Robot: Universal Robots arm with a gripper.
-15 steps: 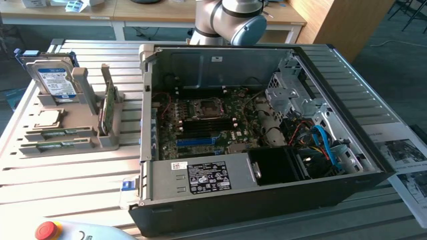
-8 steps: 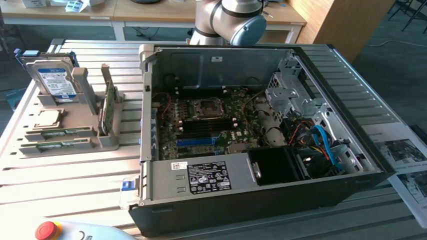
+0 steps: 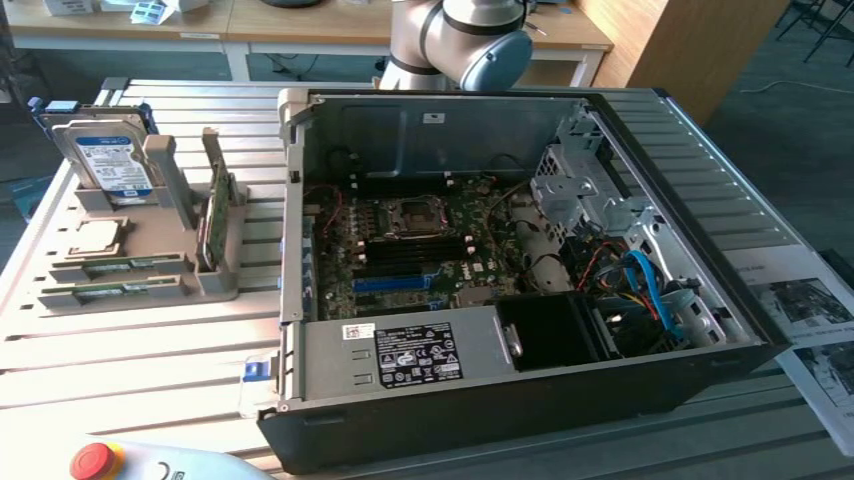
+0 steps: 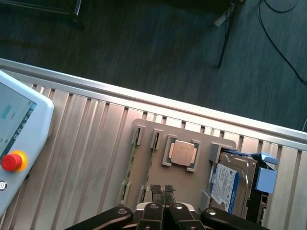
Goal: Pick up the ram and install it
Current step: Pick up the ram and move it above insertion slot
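Robotics lab workbench: open computer case (image 3: 441, 135) on slatted aluminium table (image 3: 134, 350); grey parts fixture (image 3: 220, 275) beside the case; pendant (image 3: 174, 465) with red stop button (image 3: 96, 459) off its near corner; wooden desks (image 3: 334, 25) and robot arm (image 3: 467, 40) behind it

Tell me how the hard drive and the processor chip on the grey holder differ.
The hard drive stands upright on edge; the processor chip lies flat. The hard drive is the larger; the processor chip is a small square. The hard drive bears a blue-and-white label; the processor chip shows a plain metal top. Both sit in the grey holder.
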